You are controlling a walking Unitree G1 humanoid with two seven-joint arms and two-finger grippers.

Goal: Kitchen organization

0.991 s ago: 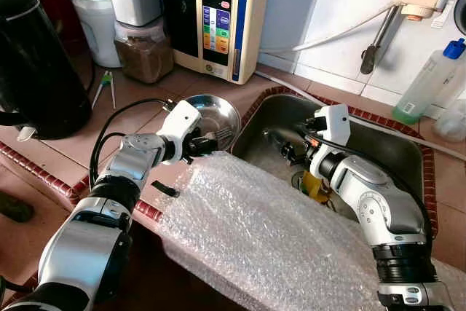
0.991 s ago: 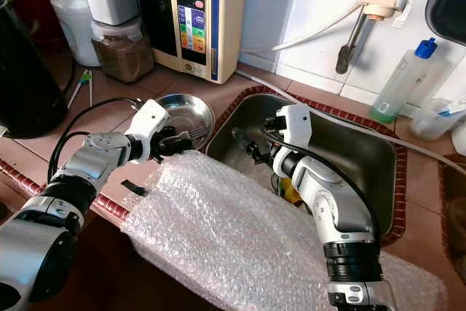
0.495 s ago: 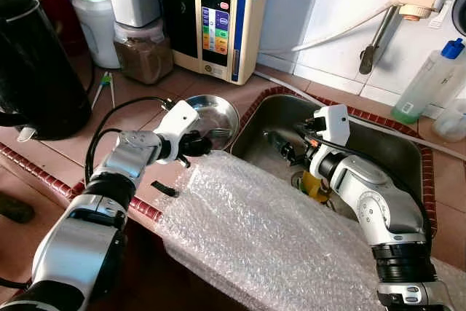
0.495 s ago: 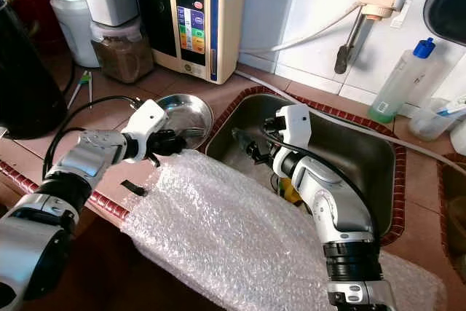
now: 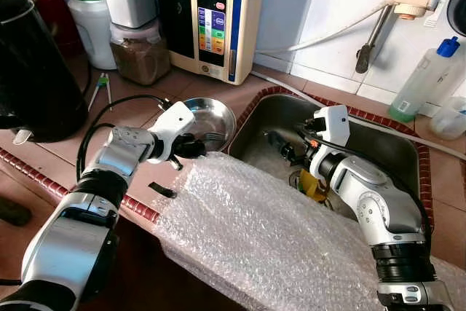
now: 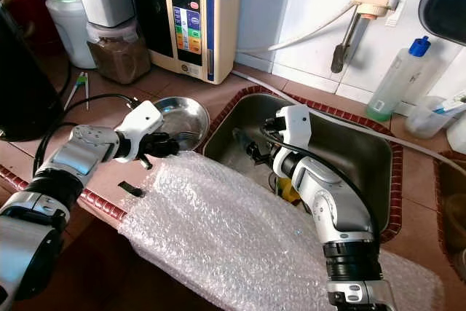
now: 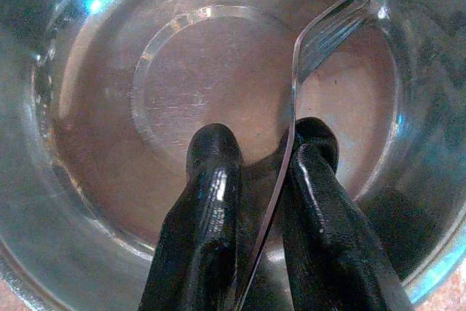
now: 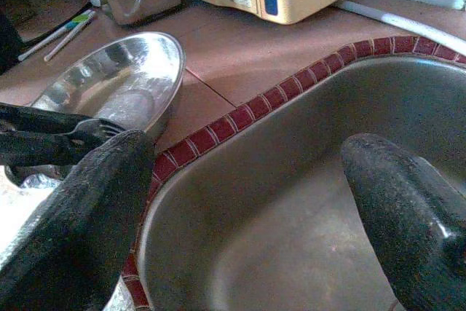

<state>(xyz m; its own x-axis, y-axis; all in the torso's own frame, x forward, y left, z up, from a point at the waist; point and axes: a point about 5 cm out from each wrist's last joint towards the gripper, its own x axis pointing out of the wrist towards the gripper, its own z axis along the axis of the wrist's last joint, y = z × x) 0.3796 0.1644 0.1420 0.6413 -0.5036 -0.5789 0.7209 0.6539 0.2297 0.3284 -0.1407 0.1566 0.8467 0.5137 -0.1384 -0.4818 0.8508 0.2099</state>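
My surroundings: white tiled wall [image 5: 320, 5] at 12 o'clock; terracotta counter [image 5: 138, 96]; steel sink [image 5: 386, 154] at 2 o'clock.

Terracotta tiled counter [image 5: 138, 103], steel bowl [image 5: 218, 111] at centre, sunken sink [image 5: 378, 151] to its right, bubble wrap [image 5: 269, 238] across the front edge, jars [image 5: 135, 49] and water machine [image 5: 215, 16] upper left, bottle [image 5: 426, 78] upper right

Bare brown tiled desk [image 5: 138, 107] lies left of the round steel bowl [image 5: 218, 111]. Crumpled clear bubble wrap [image 5: 269, 231] blocks the near edge. Jars and a cream appliance [image 5: 218, 16] crowd the far wall.
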